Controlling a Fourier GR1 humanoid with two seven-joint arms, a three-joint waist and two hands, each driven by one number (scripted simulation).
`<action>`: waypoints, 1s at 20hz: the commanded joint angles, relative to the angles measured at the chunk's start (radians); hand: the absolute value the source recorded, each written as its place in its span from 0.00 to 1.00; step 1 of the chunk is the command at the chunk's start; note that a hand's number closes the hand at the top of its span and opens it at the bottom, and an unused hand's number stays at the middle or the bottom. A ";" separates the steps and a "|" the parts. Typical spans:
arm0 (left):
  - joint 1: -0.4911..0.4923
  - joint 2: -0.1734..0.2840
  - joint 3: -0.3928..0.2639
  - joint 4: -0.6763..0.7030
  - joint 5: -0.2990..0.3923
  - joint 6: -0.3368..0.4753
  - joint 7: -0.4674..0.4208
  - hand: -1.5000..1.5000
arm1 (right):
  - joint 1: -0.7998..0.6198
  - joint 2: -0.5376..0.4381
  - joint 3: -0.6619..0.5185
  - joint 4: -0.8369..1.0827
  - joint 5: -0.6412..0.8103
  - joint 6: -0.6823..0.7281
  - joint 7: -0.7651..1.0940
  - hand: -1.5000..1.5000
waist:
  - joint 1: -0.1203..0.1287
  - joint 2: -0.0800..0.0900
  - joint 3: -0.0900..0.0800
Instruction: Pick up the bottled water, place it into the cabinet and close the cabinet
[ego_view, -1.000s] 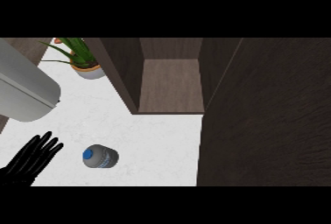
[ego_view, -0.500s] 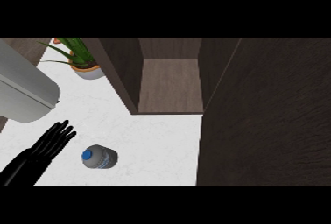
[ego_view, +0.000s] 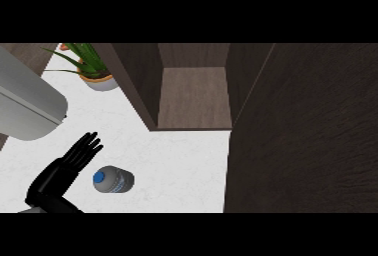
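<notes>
Head view showed the bottled water (ego_view: 112, 180) standing upright on the white counter (ego_view: 177, 155), seen from above with its blue cap toward the camera, in front of the open cabinet (ego_view: 190, 95) and a little to the left of its opening. Only one hand was in view, the left hand (ego_view: 71, 162), just left of the bottle and not touching it, its fingers straight and spread, holding nothing. Nothing of the right hand appeared. Judging by this, the task was at its first step, the reach, with the bottle not yet grasped. The next move seemed to call for bringing the palm against the bottle's side and curling the fingers round it before lifting it toward the cabinet's shelf. The dark cabinet door (ego_view: 303, 130) stood open to the right of the bottle. A potted plant (ego_view: 92, 67) sat well behind the bottle, left of the cabinet.
</notes>
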 joint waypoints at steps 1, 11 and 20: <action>-0.059 0.031 0.009 0.169 -0.034 -0.032 -0.101 0.00 | 0.009 -0.014 -0.008 -0.016 -0.007 -0.003 0.000 0.00 | 0.002 0.000 0.000; -0.243 0.063 -0.020 0.512 -0.109 -0.009 -0.254 0.00 | -0.055 -0.016 -0.021 0.045 -0.040 -0.010 0.018 0.00 | -0.001 0.002 0.000; -0.306 -0.010 -0.076 0.657 -0.153 0.052 -0.351 0.00 | 0.030 -0.029 0.033 0.020 0.013 0.009 -0.045 0.00 | -0.009 0.001 -0.001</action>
